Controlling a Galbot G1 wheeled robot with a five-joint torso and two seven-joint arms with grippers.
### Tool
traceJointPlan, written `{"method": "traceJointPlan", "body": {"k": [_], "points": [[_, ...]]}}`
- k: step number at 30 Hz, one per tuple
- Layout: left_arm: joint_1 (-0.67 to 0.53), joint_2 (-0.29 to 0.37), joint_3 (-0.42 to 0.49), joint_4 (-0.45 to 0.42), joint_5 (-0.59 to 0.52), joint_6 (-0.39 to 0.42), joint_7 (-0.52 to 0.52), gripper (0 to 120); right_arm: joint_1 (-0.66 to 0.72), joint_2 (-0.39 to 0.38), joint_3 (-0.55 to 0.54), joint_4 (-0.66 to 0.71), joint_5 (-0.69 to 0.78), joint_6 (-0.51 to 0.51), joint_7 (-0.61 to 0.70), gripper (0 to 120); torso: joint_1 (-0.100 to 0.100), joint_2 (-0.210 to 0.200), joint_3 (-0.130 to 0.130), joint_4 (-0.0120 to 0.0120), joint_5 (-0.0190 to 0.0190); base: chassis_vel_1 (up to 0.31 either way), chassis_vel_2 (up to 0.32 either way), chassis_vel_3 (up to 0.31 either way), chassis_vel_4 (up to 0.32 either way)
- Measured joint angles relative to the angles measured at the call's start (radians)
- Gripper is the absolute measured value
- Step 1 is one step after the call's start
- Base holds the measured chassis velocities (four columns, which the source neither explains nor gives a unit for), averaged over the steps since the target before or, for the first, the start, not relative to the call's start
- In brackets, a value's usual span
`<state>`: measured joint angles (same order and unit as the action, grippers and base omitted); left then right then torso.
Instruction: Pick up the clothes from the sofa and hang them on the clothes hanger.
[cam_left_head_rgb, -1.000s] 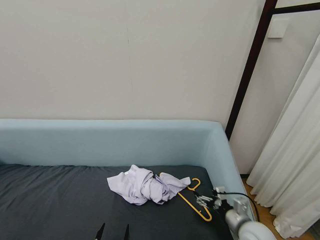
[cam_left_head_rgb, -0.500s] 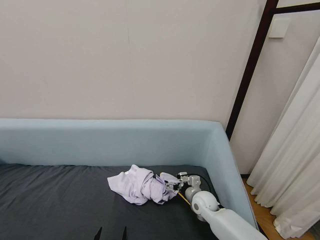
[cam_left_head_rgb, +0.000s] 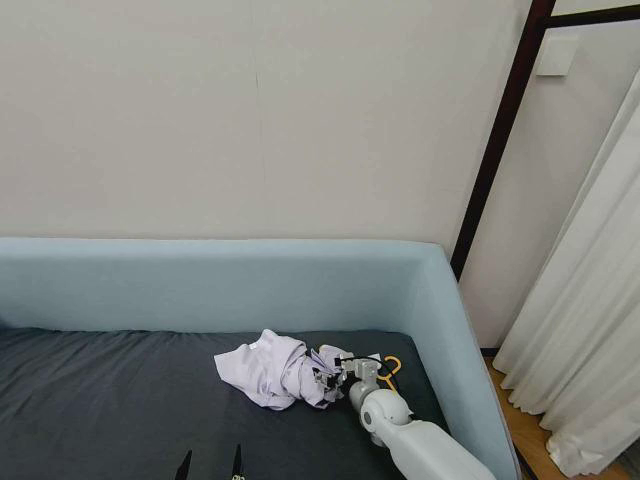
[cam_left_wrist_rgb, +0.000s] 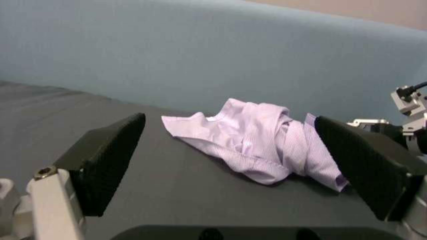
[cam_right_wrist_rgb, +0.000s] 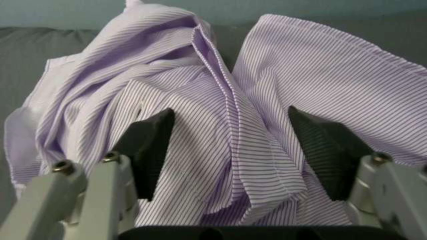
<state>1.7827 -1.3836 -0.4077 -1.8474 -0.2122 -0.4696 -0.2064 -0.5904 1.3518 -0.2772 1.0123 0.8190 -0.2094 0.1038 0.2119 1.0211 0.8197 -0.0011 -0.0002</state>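
The left gripper (cam_left_head_rgb: 210, 464) hangs open well above the sofa (cam_left_head_rgb: 120, 430) seat, short of the shirt (cam_left_head_rgb: 268, 367). The right gripper (cam_left_head_rgb: 326, 376) has swung in past the hanger (cam_left_head_rgb: 392, 364) during the last second and is now closing, partly shut, its fingers (cam_right_wrist_rgb: 150, 145) straddling the crumpled shirt's right-hand folds. A grasp looks ready, with nothing held yet.

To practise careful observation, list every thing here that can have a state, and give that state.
Shirt: crumpled in a heap on the sofa seat, not hung.
Hanger: lying on the seat partly under the shirt.
Right gripper: partly open, closing, fingers astride a shirt fold.
Left gripper: open, well above the seat, short of the shirt.
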Motion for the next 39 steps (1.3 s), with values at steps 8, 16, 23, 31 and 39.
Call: {"method": "traceJointPlan", "body": {"k": [8,16,23,31,39], "points": [[0.000,-0.001,0.004,0.008,-0.009,-0.006,0.000,100,0.004,0.018,0.025,-0.044,0.013,0.005,-0.002,38,0.000,0.000,0.000,0.0000,-0.0001,0.000,0.000,0.000,0.000],[-0.001,-0.004,0.010,0.010,-0.007,-0.007,-0.001,100,0.006,0.010,0.024,-0.042,0.031,0.006,-0.007,11,0.000,0.000,0.000,-0.0001,0.0000,0.000,0.000,0.000,0.000],[0.001,-0.010,0.010,0.012,-0.005,-0.007,-0.004,100,0.003,-0.001,0.017,-0.022,0.036,0.019,-0.004,0,0.000,0.000,0.000,-0.0001,0.0000,0.000,0.000,0.000,0.000],[-0.005,-0.012,0.007,0.008,-0.006,-0.007,-0.016,100,0.008,-0.066,0.027,0.221,0.060,0.041,0.081,0,0.000,0.000,0.000,0.0001,0.0002,0.000,0.000,0.000,0.000],[-0.023,-0.007,0.006,0.006,-0.023,-0.007,-0.023,100,0.135,-0.173,0.009,0.577,0.207,-0.008,0.233,0,0.000,0.000,0.000,0.0000,0.0000,0.000,0.000,0.000,0.000]]}}
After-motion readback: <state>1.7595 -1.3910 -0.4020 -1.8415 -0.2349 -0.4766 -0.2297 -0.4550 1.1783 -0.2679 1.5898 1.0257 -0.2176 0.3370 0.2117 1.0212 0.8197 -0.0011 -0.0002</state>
